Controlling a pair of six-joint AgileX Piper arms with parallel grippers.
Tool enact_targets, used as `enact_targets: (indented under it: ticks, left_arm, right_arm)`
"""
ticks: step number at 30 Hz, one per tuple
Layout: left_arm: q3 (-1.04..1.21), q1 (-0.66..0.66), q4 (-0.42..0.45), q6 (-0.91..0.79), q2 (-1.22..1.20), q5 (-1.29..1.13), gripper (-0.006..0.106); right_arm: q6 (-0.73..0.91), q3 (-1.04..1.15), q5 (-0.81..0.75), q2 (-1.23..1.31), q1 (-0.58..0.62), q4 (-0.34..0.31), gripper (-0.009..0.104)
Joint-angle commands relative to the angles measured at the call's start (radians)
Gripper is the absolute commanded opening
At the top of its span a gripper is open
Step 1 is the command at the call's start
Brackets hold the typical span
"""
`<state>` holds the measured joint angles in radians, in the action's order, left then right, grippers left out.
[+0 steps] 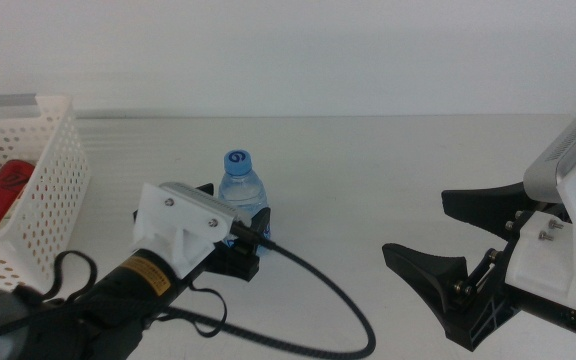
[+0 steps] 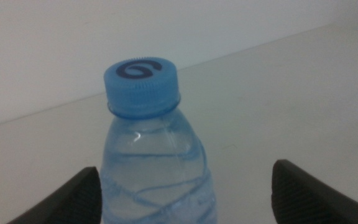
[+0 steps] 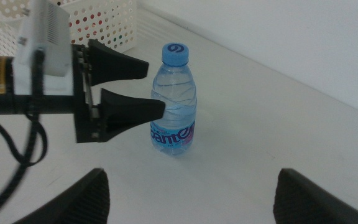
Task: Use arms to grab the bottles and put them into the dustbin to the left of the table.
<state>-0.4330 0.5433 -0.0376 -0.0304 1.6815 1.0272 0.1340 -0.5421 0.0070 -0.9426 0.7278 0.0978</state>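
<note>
A small clear water bottle (image 1: pixel 241 183) with a blue cap and blue label stands upright on the white table (image 1: pixel 388 160), right of the dustbin (image 1: pixel 50 165). My left gripper (image 1: pixel 235 202) comes in from the lower left and is open, its jaws just short of the bottle. In the left wrist view the bottle (image 2: pixel 154 155) stands just beyond the jaws, closer to one of them, and I see no contact. My right gripper (image 1: pixel 415 224) hangs open and empty at the right. Its wrist view shows the bottle (image 3: pixel 174 102) at the tips of the left gripper (image 3: pixel 155 87).
The white perforated dustbin (image 3: pixel 104 25) at the table's left holds a red can (image 1: pixel 3 195). A black cable (image 1: pixel 338 295) trails from the left arm across the table's front.
</note>
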Motion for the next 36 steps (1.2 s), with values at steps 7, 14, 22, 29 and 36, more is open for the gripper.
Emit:
enact_targets:
  ticks: [7,14,22,29,36]
  left_arm:
    - [-0.11,-0.001,-0.048,0.005,0.074,0.089,0.09]
    - [-0.181,-0.001,-0.079,0.005,0.161,0.086,0.09]
    - [-0.246,-0.001,-0.12,0.005,0.237,0.104,0.087]
    - [-0.257,0.001,-0.137,0.001,0.258,0.137,0.053]
    - [-0.214,0.016,-0.121,0.0,0.19,0.146,0.0]
  right_arm:
    - [0.01,-0.027,-0.065,0.012,0.0,-0.006,0.079]
    - [0.01,-0.027,-0.065,0.012,0.0,-0.006,0.079]
    - [0.01,-0.027,-0.065,0.012,0.0,-0.006,0.079]
    - [0.01,-0.027,-0.065,0.012,0.0,-0.006,0.079]
    - [0.01,-0.027,-0.064,0.013,0.0,-0.006,0.079]
